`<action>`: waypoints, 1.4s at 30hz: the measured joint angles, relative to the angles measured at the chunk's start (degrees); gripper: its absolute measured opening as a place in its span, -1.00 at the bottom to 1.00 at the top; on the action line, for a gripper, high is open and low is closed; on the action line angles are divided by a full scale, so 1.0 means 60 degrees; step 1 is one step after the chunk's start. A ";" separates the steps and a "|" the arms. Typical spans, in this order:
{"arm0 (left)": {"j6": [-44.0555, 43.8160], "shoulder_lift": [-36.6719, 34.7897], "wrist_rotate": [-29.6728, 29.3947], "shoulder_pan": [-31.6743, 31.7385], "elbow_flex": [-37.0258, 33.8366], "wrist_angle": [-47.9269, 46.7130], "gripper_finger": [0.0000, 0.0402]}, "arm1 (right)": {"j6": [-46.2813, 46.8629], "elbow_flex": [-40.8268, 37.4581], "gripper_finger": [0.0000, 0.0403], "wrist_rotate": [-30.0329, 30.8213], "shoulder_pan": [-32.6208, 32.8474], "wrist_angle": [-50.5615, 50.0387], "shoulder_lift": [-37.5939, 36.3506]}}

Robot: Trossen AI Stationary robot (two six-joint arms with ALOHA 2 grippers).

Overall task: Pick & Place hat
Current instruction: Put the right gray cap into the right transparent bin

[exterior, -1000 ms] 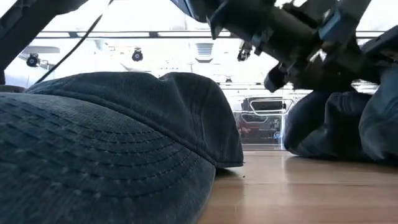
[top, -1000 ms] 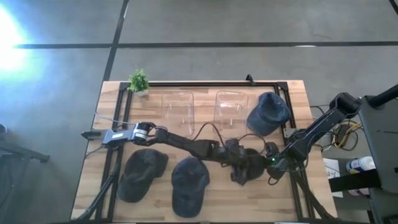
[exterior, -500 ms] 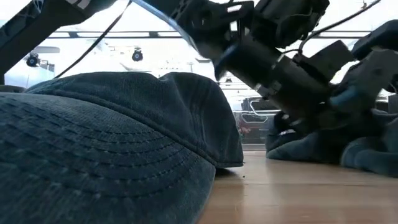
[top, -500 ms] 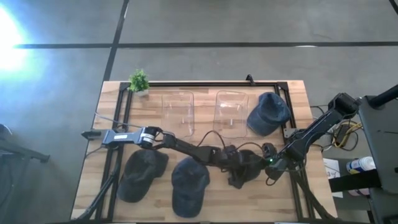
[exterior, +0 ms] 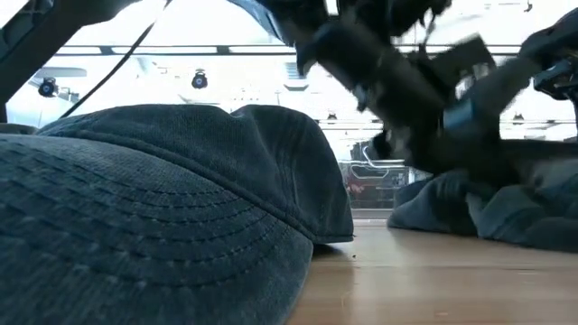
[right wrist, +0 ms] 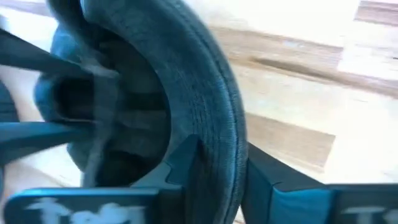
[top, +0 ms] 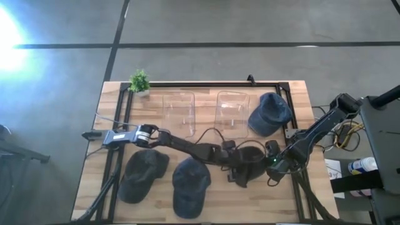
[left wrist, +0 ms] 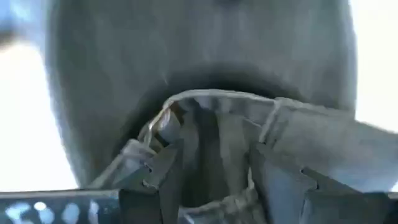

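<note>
A dark blue hat (top: 252, 167) lies crumpled on the table's near right part, between my two grippers; in the low view the hat (exterior: 479, 215) rests on the wood. My left gripper (top: 235, 167) reaches across from the left and is part open around its cloth. My right gripper (top: 269, 164) comes from the right and is opening at its other side. The left wrist view shows the hat's pale inner band (left wrist: 217, 106) and dark hollow. My left gripper (left wrist: 214, 190) has bunched cloth of the hat's inner band (left wrist: 233, 196) between its two fingers, at the hat's left side; how many layers I cannot tell. The hat lies on the table. My right gripper (right wrist: 221, 177) has the hat's thick curved edge (right wrist: 217, 124) between its two opening fingers, lying across that edge, at the hat's right side.
Two more dark hats (top: 142, 175) (top: 190, 183) lie along the near edge; one fills the low view's foreground (exterior: 163, 208). A third hat (top: 270, 114) sits far right, beside two clear bins (top: 179, 112) (top: 232, 111). A small plant (top: 139, 81) stands in the far left corner.
My left gripper has dipped down onto the hat. The hat has sunk from a raised bundle to a flatter, crumpled heap on the table and has shifted slightly to the left. My right gripper has risen a little.
</note>
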 joint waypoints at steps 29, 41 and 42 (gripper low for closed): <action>-0.0417 -0.1161 0.0060 0.0072 -0.0029 -0.1208 -0.12 | -0.1928 0.0095 -0.93 0.2254 -0.0084 0.1482 0.0000; -0.0648 -0.4887 -0.1173 -0.0382 -0.0029 -0.2754 -0.12 | -0.4649 0.2633 -0.94 0.4490 -0.0062 0.0357 -0.0154; -0.0592 -0.5197 -0.1562 -0.0457 -0.0029 -0.2842 -0.12 | -0.4696 0.2950 -0.94 0.4952 -0.0058 -0.0027 -0.0167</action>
